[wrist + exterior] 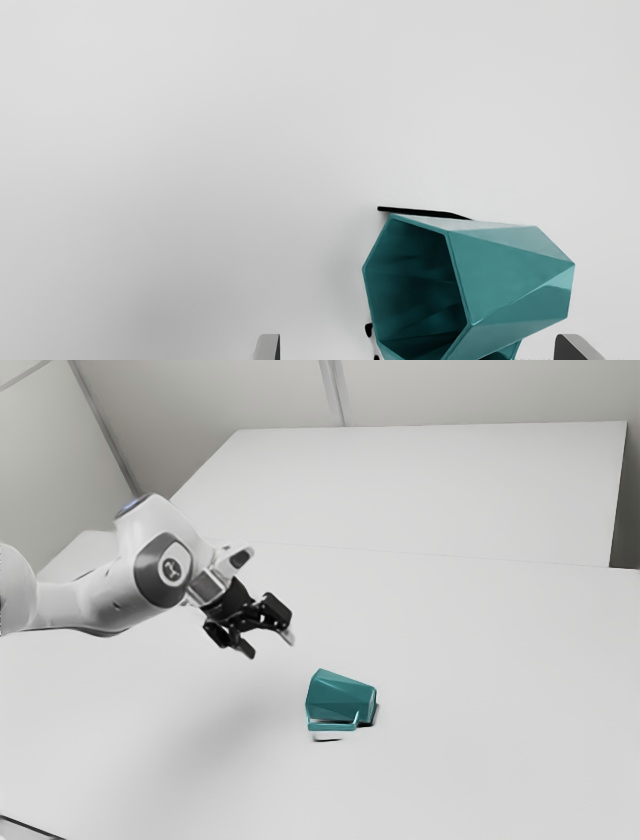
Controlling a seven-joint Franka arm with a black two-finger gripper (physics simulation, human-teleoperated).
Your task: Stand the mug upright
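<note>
The hand [269, 645] is hanging wide open, and the mug [341, 698] is lying on its side lower down and farther out, its mouth [415, 285] pointing back toward the hand.

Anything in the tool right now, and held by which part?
Nothing held: the tool is open above the table, and the teal mug lies on its side, clear of it.

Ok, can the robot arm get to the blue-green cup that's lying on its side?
Probably yes. The gripper is open and hangs above and short of the mug, and I see nothing between them. It would likely just need to move over and down.
</note>
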